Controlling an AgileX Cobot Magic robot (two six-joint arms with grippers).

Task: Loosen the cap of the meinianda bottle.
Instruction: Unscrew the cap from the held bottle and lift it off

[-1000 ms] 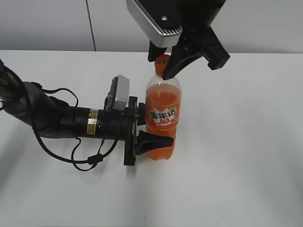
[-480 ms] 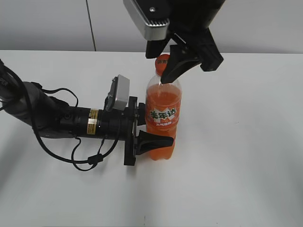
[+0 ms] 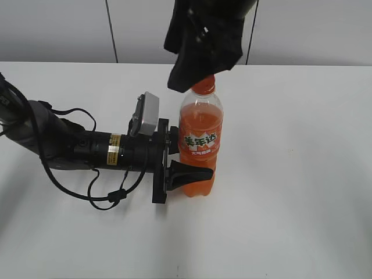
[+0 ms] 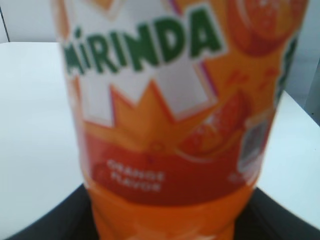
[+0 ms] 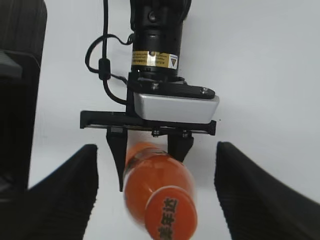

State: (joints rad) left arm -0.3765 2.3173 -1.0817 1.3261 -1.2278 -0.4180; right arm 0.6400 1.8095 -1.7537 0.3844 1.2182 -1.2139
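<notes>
The meinianda bottle (image 3: pixel 199 145) stands upright on the white table, full of orange drink. My left gripper (image 3: pixel 183 156) lies along the table and is shut on the bottle's lower body, one dark finger (image 3: pixel 192 173) across its front. In the left wrist view the bottle's label (image 4: pixel 165 100) fills the frame. The orange cap (image 3: pixel 205 85) sits on the neck. My right gripper (image 3: pixel 195 55) hovers just above it, blurred by motion. In the right wrist view the cap (image 5: pixel 171 216) lies between the right gripper's (image 5: pixel 156 150) wide-open fingers (image 5: pixel 65 195), touching neither.
The left arm (image 3: pixel 64 145) and its looping cables (image 3: pixel 104 197) stretch over the left half of the table. A grey wall panel (image 3: pixel 70 29) runs along the table's far edge. White tabletop (image 3: pixel 290 174) lies to the right of the bottle.
The right gripper's fingers, close around the cap a second ago, have spread apart and swung up off it. Bottle and left arm have stayed put.
</notes>
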